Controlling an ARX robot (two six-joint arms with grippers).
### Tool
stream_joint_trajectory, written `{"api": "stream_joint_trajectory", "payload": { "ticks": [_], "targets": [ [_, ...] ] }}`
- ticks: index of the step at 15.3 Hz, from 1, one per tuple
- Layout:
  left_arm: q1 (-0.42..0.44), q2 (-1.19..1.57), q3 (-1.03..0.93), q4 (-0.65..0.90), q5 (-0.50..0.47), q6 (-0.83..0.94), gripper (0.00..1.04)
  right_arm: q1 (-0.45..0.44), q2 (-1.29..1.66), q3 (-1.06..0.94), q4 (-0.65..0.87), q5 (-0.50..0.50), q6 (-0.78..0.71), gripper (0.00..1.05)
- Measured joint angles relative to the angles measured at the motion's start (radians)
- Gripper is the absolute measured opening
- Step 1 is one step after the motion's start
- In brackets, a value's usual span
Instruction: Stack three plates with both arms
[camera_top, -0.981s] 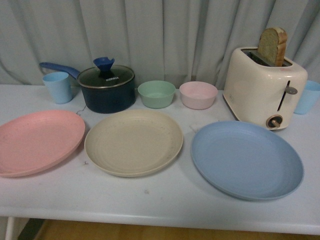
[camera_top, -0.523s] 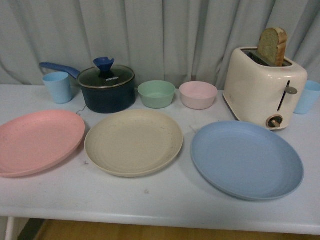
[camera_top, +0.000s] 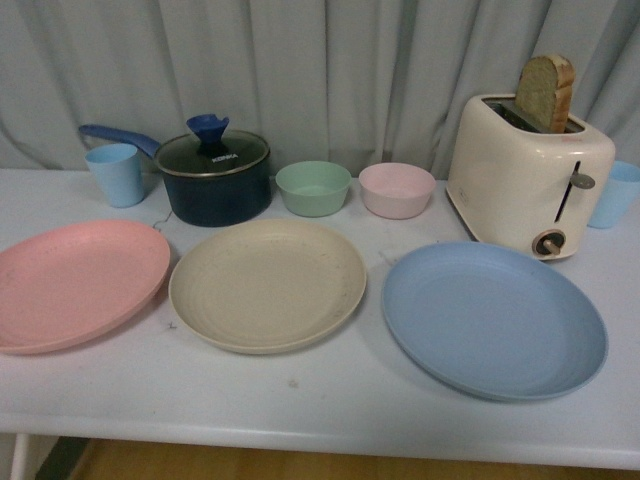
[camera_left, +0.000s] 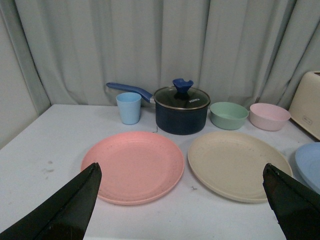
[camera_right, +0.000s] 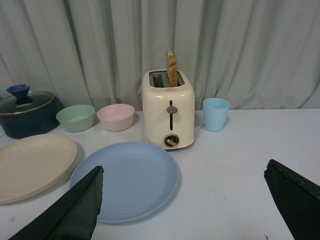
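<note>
On table (camera_top: 300, 405): 3 plates (camera_top: 267, 285) unstacked, 2 bowls (camera_top: 313, 187); L gripper (camera_left: 180, 170), R gripper (camera_right: 184, 167) wide, empty.

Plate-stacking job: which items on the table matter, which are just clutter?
Job: round pink matte plate; round beige matte plate; round blue matte plate.
Clutter: dark blue lidded saucepan; green bowl; pink bowl; cream toaster; left light-blue cup; right light-blue cup.
</note>
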Motion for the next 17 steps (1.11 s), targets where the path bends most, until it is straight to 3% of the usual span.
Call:
{"api": "stream_joint_trajectory", "payload": {
  "ticks": [3,4,5,6,8,10,14,17],
  "targets": [
    [-0.008,0.008,0.008,-0.036,-0.025,-0.01,0.98,0.0,0.0,0.0,0.0,0.0,0.0,0.98],
    [-0.051,0.16,0.094,-0.199,-0.188,-0.079,0.98,0.0,0.0,0.0,-0.001,0.002,0.001,0.98],
    [0.003,0.357,0.155,-0.106,-0.251,-0.112,0.98,0.0,0.0,0.0,0.001,-0.003,-0.001,0.98],
    [0.061,0.526,0.219,0.043,-0.226,-0.116,0.98,0.0,0.0,0.0,0.0,0.0,0.0,0.98],
    [0.083,0.871,0.365,0.291,-0.123,-0.098,0.98,0.0,0.0,0.0,0.0,0.0,0.0,0.98],
    [0.09,1.278,0.574,0.396,-0.021,-0.049,0.98,0.0,0.0,0.0,0.0,0.0,-0.001,0.98],
    [0.159,1.909,1.062,0.273,0.02,0.066,0.98,0.0,0.0,0.0,0.0,0.0,0.0,0.98],
    [0.22,2.127,1.291,0.192,0.027,0.076,0.98,0.0,0.0,0.0,0.0,0.0,0.0,0.98]
  ]
}}
